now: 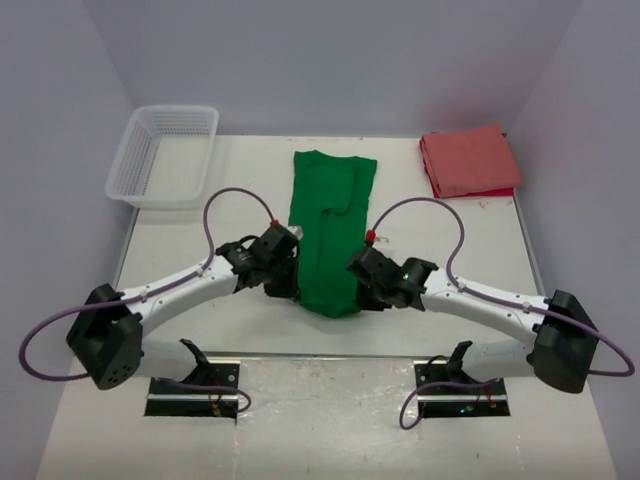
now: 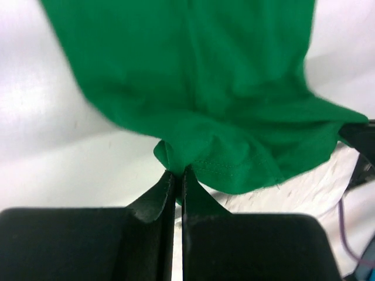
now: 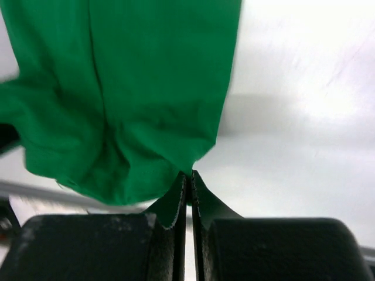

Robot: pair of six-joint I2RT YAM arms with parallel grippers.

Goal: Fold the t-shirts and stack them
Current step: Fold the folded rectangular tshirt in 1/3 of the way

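The bright green t-shirt [image 1: 330,225] lies as a long narrow strip down the middle of the table, its sides folded in. My left gripper [image 1: 292,272] is shut on the near left corner of its hem [image 2: 176,157]. My right gripper [image 1: 358,280] is shut on the near right corner [image 3: 193,164]. Both corners are lifted off the table and the near end of the cloth sags between them. The salmon-red t-shirt [image 1: 468,160] lies folded at the far right corner of the table.
A white plastic mesh basket [image 1: 165,155] stands at the far left of the table. Purple cables loop above both arms. A seam in the tabletop lies just below the hanging hem.
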